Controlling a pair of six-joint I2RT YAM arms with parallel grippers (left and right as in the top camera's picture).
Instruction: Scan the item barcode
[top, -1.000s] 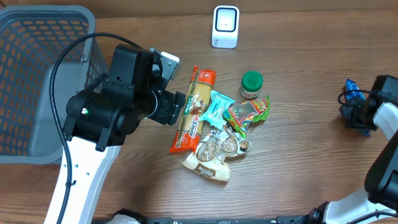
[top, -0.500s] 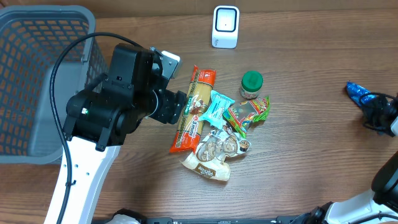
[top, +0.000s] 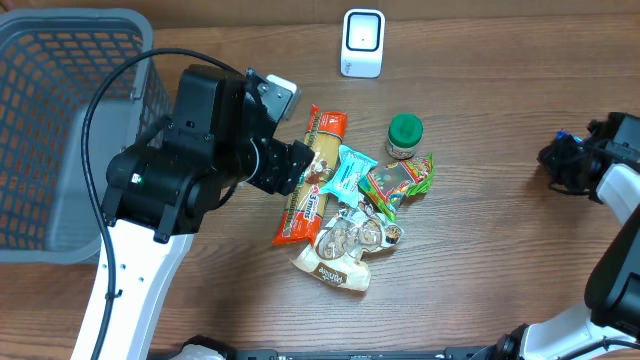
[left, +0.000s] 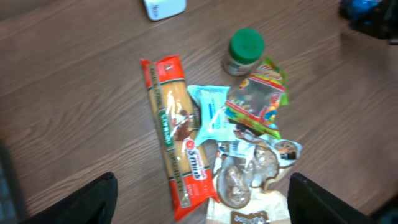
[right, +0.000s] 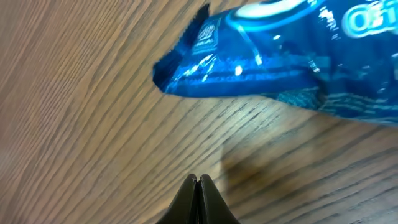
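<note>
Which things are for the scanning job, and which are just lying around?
For the job: white boxy scanner; long red pasta packet, probably next, under the open left gripper; grey plastic mesh basket, maybe.
Lying about for now: green-lidded jar; light blue wrapper; colourful candy bag; clear cookie pouch; shiny blue packet beside the shut right gripper.

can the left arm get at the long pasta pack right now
Probably yes: the open left claw hovers over the pasta pack, whose top is bare except where the light blue packet overlaps one edge.
</note>
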